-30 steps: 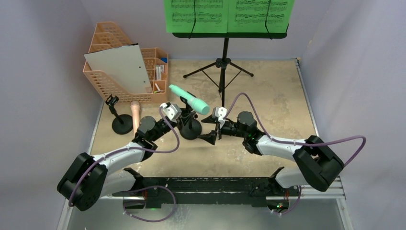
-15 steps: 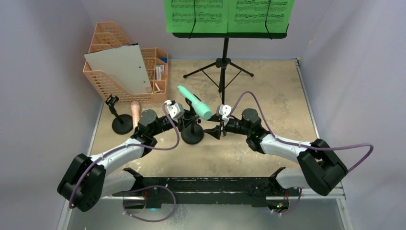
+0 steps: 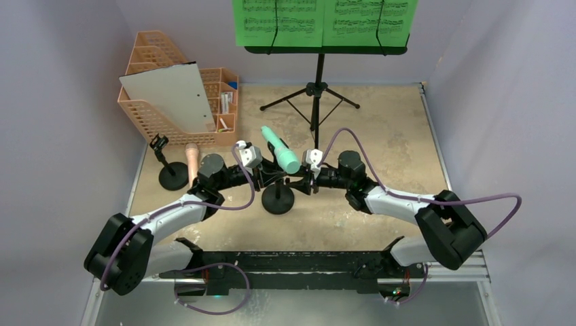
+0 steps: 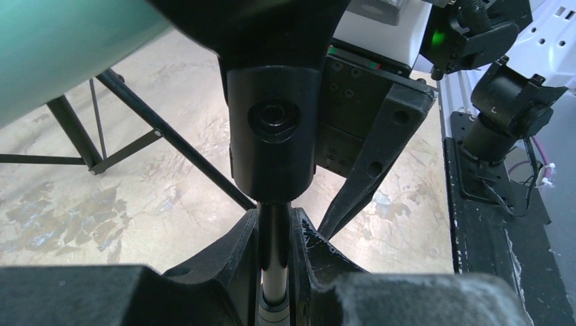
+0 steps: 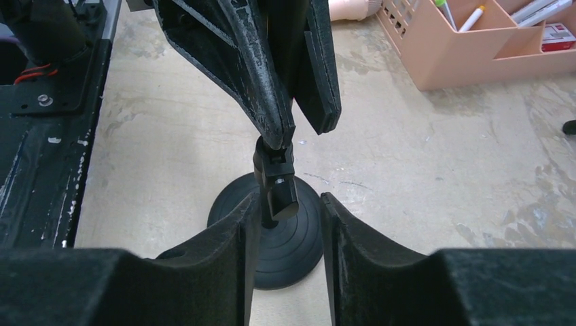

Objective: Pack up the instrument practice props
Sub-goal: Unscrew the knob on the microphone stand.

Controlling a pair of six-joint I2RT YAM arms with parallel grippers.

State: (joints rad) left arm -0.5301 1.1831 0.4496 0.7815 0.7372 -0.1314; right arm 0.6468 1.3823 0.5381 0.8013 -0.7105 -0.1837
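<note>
Near the middle of the table, the left gripper (image 4: pixel 275 234) pinches the holder's (image 3: pixel 278 202) stem while the right gripper (image 5: pixel 284 224) straddles its clip, jaws apart, so an uneven tug could tip the top-heavy holder and drop the mint mic (image 3: pixel 280 149).

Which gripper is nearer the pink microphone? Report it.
Left. The left gripper clamps the black holder, right of the pink microphone; the right gripper sits on that holder's far side.

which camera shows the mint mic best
Top external: the whole mint microphone shows, tilted atop its holder. Left wrist catches only a blurred mint patch in its top-left corner; right wrist shows none of it.
</note>
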